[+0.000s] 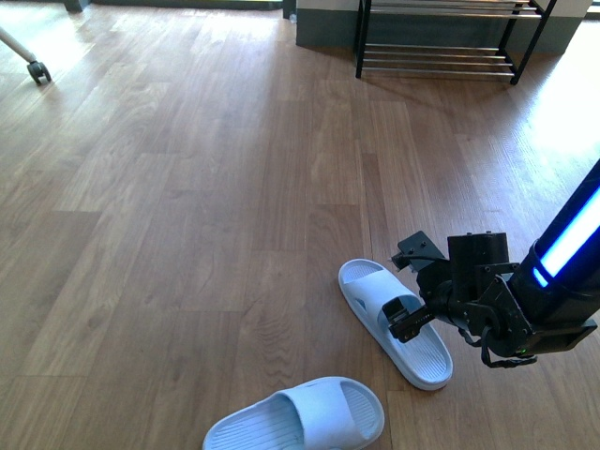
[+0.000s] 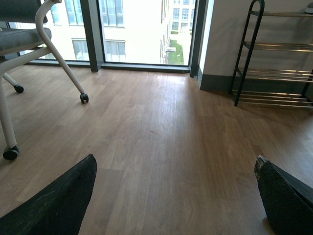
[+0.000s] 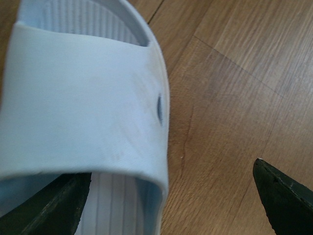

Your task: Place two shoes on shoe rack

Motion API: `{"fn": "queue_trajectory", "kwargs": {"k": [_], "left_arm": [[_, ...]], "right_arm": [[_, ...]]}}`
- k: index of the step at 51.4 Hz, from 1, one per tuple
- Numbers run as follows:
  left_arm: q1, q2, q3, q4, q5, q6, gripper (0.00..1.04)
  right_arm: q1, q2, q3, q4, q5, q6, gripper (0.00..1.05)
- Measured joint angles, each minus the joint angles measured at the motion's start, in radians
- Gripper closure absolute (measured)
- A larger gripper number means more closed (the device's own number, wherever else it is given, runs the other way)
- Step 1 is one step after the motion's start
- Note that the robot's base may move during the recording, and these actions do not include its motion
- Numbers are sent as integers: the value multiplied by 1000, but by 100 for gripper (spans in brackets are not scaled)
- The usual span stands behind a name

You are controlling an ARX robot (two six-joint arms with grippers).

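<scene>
Slide (image 1: 367,284) and twin (image 1: 309,414), pale blue, are set on wood floor (image 1: 187,234) far from shoe rack (image 1: 431,62); right gripper (image 1: 412,319) is spread, perhaps astride a strap.

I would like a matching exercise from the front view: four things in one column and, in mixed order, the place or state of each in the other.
Things:
1. shoe rack
2. chair wheel
3. nearer slipper
4. right pincer

Places or states:
a) open at the strap of the farther slipper
b) at the back, toward the right
c) at the back, far left
d) cut off by the picture's lower edge

Pairs: 1-b; 2-c; 3-d; 4-a
</scene>
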Motion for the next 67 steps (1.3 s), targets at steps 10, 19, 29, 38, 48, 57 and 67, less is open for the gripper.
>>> {"fn": "queue_trajectory", "kwargs": {"k": [10, 19, 29, 38, 48, 57, 67], "left_arm": [[0, 0, 0, 0, 0, 0, 9], [0, 0, 0, 0, 0, 0, 9], [0, 0, 0, 0, 0, 0, 9], [0, 0, 0, 0, 0, 0, 9], [0, 0, 0, 0, 0, 0, 9], [0, 0, 0, 0, 0, 0, 9], [0, 0, 0, 0, 0, 0, 9]], "right_arm": [[-5, 40, 74, -27, 14, 32, 20], [-13, 64, 114, -77, 88, 71, 55], [-62, 70, 125, -106, 175, 101, 96], [-112, 32, 34, -60, 182, 84, 103], [-183, -259, -298, 72, 84, -104, 103], [-232, -741, -632, -6, -61, -183, 103], [-303, -1173, -851, -145, -208, -200, 103]]}}
